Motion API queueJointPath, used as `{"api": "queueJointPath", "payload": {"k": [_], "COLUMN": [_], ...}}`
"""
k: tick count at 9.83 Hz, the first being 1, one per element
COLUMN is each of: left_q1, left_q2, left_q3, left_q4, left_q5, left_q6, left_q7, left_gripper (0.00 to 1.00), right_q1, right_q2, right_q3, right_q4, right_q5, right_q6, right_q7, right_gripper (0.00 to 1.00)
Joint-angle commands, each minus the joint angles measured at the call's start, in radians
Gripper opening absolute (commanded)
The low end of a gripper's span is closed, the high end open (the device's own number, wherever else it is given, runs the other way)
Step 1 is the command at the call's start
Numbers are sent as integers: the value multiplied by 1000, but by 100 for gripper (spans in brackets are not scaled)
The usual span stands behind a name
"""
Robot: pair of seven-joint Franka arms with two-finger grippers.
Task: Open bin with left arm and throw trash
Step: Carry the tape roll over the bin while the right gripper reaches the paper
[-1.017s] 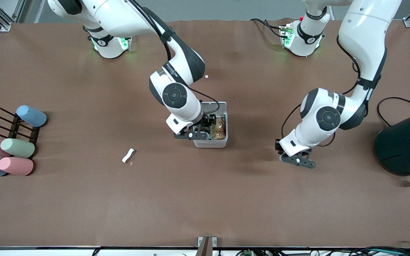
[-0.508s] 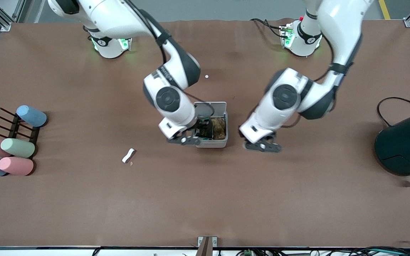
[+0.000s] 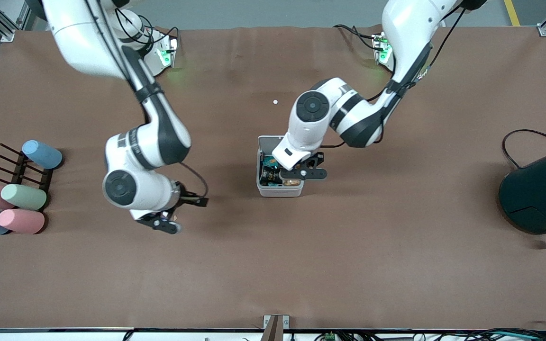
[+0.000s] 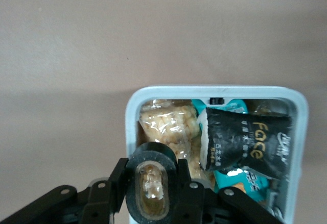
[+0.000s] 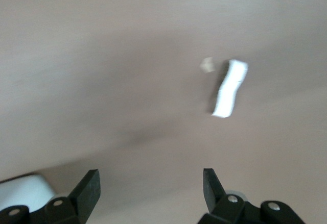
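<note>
The bin (image 3: 280, 191) stands mid-table with its lid (image 3: 269, 140) up. Inside lie the black printed wrapper (image 3: 269, 177) and other packets. My left gripper (image 3: 304, 173) hangs over the bin's open top, shut on the black tape roll. In the left wrist view the tape roll (image 4: 151, 155) sits between my left gripper's (image 4: 152, 179) fingers, above the bin's rim (image 4: 134, 106) and beside the wrapper (image 4: 250, 142). My right gripper (image 3: 165, 222) is open and empty over the table toward the right arm's end. It hides the white strip in the front view. The right wrist view shows the strip (image 5: 230, 88) ahead of my right gripper (image 5: 151, 180).
Pastel cups (image 3: 22, 196) lie on a dark rack (image 3: 19, 170) at the right arm's end. A big dark teal cylinder (image 3: 541, 194) with a black cable stands at the left arm's end. A tiny white dot (image 3: 275, 102) lies farther from the camera than the bin.
My right gripper left the bin, with the wrapper now inside, and swung over the white strip. My left gripper moved from beside the bin to over it.
</note>
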Motion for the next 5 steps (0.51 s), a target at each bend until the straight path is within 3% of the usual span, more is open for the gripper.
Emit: {"api": "queueJointPath", "payload": {"k": [1, 2, 3, 5], "left_q1": [-9, -4, -1, 13], "left_q2": [27, 27, 26, 15], "left_q3": [7, 9, 9, 10], "left_q4": [37, 37, 37, 39], "left_q5": [46, 47, 53, 54], "left_q6": [-14, -14, -16, -22], "left_q7": [-29, -28, -22, -17], "left_gripper": [14, 61, 100, 100], "right_q1": [-38, -48, -75, -94], "right_q2": [-31, -28, -23, -20], "right_q3": [12, 8, 10, 10], "right_q4": [-149, -198, -242, -324], "right_q5": [-16, -16, -14, -14], "right_q6": [103, 170, 250, 388], "right_q7": [6, 8, 14, 17], "right_gripper": [91, 93, 97, 98]}}
